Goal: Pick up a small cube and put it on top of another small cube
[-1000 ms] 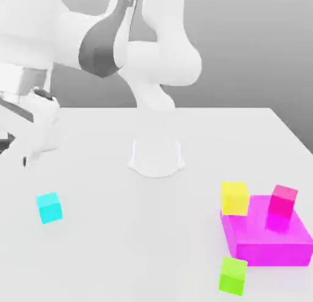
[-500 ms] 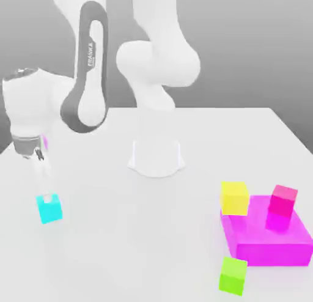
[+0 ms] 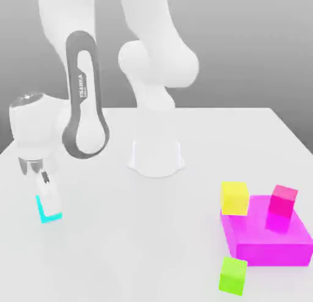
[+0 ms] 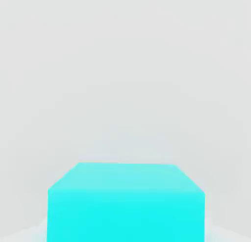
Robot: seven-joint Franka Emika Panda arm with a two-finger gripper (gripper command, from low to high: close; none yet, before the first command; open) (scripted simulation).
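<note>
The gripper [image 3: 47,200] is down around the cyan cube [image 3: 44,214] at the exterior view's near left of the table [image 3: 153,233], fingers spread beside it, so next it must squeeze and lift.

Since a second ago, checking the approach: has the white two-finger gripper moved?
Yes. The gripper has come down and toward the exterior view's right, from above the white table onto the small bright cyan cube.

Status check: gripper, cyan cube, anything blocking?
Gripper down at the cyan cube, grip unconfirmed. Cube sits on the table. Yellow cube and green cube far off toward the exterior view's right.
</note>
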